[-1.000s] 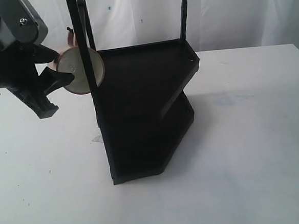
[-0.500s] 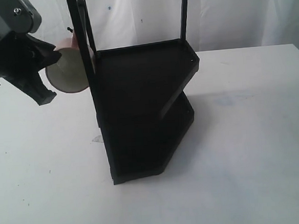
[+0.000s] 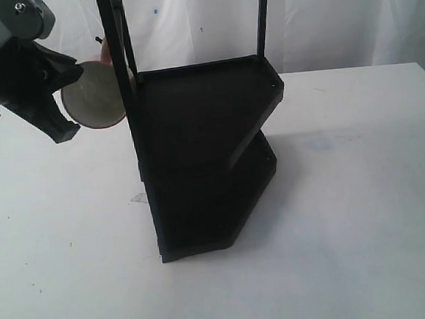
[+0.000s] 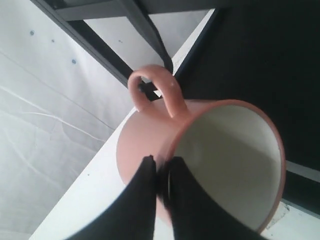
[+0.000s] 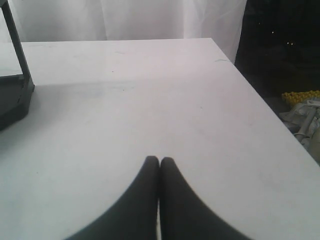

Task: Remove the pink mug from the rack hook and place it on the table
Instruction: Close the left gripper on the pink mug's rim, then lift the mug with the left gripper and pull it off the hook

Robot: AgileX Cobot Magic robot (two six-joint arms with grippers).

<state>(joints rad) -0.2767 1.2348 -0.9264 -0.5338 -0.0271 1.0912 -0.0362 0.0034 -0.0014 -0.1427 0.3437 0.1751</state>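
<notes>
The white table [image 3: 347, 208] fills most of the exterior view, its far edge running along a pale curtain [image 3: 334, 19]. The black two-shelf rack [image 3: 203, 131] stands near the middle of the table towards the far edge, with its tall upright post [image 3: 123, 78] rising at its left side. Over the far left corner of the table, the left gripper [image 4: 161, 167] is raised clear of the surface and clamped on the wall of the pink mug [image 3: 95, 95]. In the left wrist view one black finger [image 4: 140, 200] lies against the pink outside and the other against the cream inside. The mug is off the table and tipped on its side, its mouth turned towards the exterior camera, just left of the post. Its handle points up towards the rack hook [image 3: 99, 42], a small black curl jutting from the post just above the mug's pink edge. Whether the handle loop is clear of the hook cannot be told from these views. The right gripper [image 5: 159, 161] hangs over bare table near the right edge, its fingertips pressed together with nothing between them.
</notes>
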